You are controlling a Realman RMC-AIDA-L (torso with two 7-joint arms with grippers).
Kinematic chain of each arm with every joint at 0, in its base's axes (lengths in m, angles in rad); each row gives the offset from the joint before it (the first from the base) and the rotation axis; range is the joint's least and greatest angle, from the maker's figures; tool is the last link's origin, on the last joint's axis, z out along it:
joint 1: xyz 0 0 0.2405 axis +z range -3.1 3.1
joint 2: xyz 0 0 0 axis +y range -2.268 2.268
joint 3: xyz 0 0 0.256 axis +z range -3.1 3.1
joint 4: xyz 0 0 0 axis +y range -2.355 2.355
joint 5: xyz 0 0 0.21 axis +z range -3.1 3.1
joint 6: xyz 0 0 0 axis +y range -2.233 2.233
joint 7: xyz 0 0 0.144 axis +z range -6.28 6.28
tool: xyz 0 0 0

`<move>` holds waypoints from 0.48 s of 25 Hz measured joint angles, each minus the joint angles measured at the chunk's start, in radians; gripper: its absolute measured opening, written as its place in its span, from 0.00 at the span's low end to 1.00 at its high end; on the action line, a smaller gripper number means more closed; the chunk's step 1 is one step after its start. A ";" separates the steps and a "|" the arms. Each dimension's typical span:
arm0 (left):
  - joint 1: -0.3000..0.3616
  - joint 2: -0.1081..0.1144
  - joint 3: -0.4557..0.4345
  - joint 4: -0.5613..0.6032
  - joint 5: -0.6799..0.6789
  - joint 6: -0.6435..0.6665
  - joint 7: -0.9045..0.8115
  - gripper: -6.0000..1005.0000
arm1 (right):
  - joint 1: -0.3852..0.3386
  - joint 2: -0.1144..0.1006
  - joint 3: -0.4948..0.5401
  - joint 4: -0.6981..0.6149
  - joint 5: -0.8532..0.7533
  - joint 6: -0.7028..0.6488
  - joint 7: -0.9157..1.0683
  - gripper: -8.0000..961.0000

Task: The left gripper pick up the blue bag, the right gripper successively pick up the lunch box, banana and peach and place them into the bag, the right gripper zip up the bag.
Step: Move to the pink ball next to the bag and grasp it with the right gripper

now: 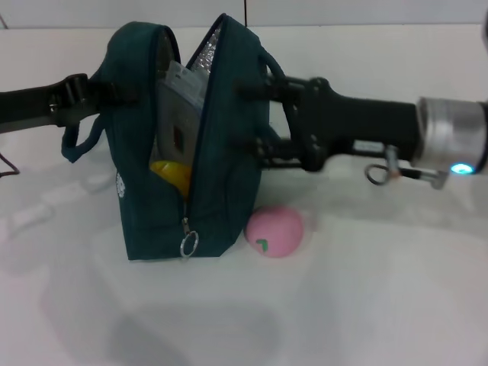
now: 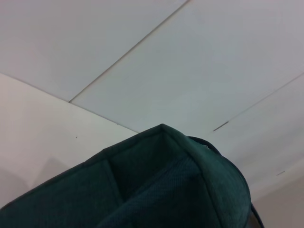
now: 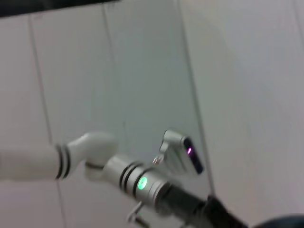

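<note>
The blue bag (image 1: 152,206) stands upright on the table with its top gaping open, and its fabric fills the lower left wrist view (image 2: 156,190). The lunch box (image 1: 179,114) sits inside it, with the yellow banana (image 1: 174,175) below it in the opening. The pink peach (image 1: 274,230) lies on the table against the bag's right foot. My left gripper (image 1: 95,93) reaches in from the left and is shut on the bag's upper left side by the handle. My right gripper (image 1: 244,114) is open, its two fingers spread against the bag's right flap, holding nothing.
The zip pull ring (image 1: 189,244) hangs at the bag's lower front. A loose handle loop (image 1: 76,145) droops on the left. The white table (image 1: 343,305) stretches in front and to the right. The left arm (image 3: 137,183) shows against wall panels in the right wrist view.
</note>
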 joint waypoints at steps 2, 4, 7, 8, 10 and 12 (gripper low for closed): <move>0.000 0.000 -0.001 -0.001 -0.001 0.000 0.005 0.04 | -0.013 -0.012 0.041 -0.005 -0.077 -0.027 0.015 0.82; 0.001 0.001 -0.001 -0.001 -0.001 0.000 0.005 0.04 | -0.031 -0.024 0.092 -0.010 -0.167 -0.050 0.046 0.81; 0.003 0.001 -0.002 -0.008 -0.003 0.000 0.008 0.04 | -0.059 -0.046 0.156 -0.023 -0.316 -0.075 0.063 0.81; 0.003 0.001 -0.002 -0.014 -0.006 0.000 0.011 0.04 | -0.064 -0.050 0.171 -0.024 -0.344 -0.075 0.065 0.81; 0.003 0.001 -0.002 -0.023 -0.016 0.000 0.015 0.04 | -0.078 -0.053 0.238 -0.018 -0.427 -0.070 0.073 0.81; 0.003 0.001 -0.001 -0.026 -0.022 0.000 0.016 0.04 | -0.094 -0.048 0.298 -0.012 -0.474 -0.065 0.074 0.81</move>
